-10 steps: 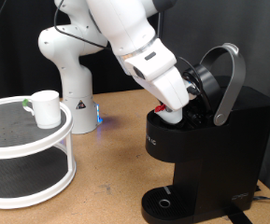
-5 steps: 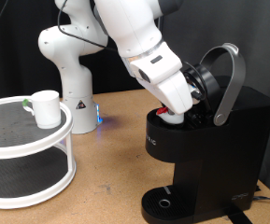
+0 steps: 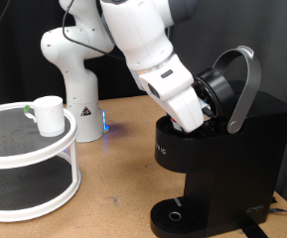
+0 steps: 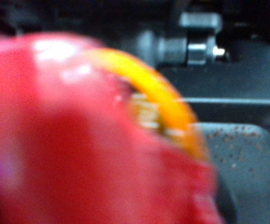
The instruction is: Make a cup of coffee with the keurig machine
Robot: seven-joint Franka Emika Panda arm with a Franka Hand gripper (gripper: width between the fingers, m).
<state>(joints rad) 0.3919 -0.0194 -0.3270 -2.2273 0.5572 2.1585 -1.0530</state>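
The black keurig machine (image 3: 232, 149) stands at the exterior view's right with its silver-grey lid handle (image 3: 244, 84) raised open. My gripper (image 3: 195, 121) reaches down into the open pod chamber, and its fingertips are hidden there. In the wrist view a blurred red-topped pod (image 4: 69, 140) with an orange rim fills most of the picture, held close at the fingers, with the machine's dark interior (image 4: 228, 65) behind it. The white cup (image 3: 48, 114) stands on the top tier of a round rack at the exterior view's left, far from the gripper.
The white two-tier round rack (image 3: 44, 151) takes up the exterior view's lower left. The white arm base (image 3: 78, 94) stands behind it. The machine's round drip tray (image 3: 173, 215) is at its foot. Brown tabletop (image 3: 118, 169) lies between rack and machine.
The hand has moved lower into the pod chamber. The white and red pod that showed at the gripper tip earlier is now mostly hidden in the exterior view.
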